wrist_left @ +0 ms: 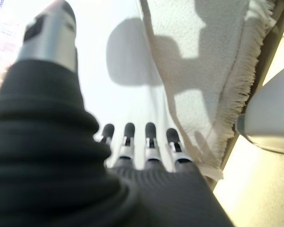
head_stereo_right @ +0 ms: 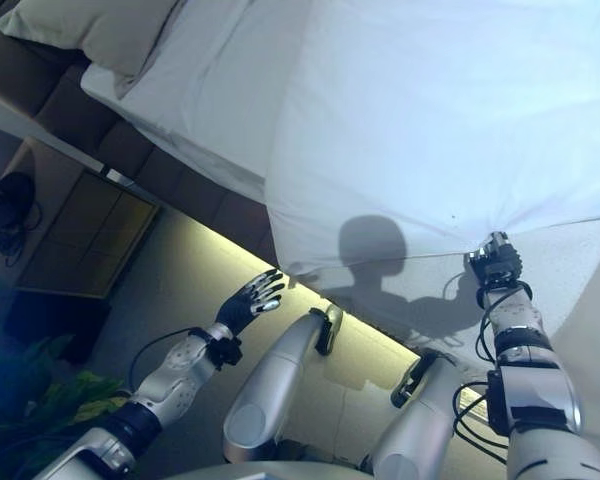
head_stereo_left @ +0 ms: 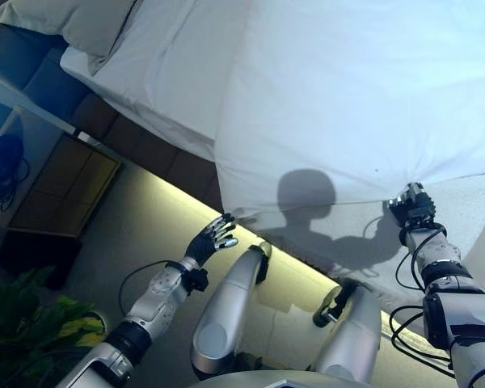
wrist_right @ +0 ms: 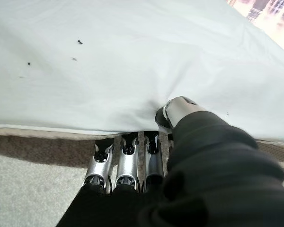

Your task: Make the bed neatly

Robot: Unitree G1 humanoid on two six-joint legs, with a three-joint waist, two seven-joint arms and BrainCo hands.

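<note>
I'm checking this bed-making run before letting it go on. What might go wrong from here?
Only the right robot hand pinches the duvet edge, so a pull may drag it askew. The left robot hand hangs open beside the bed, gripping nothing. The pinch takes little cloth and may slip.

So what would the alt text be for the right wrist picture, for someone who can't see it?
The robot's right hand pinches the edge of a white duvet, thumb on top and fingers tucked beneath. Below that edge lies a beige textured blanket.
</note>
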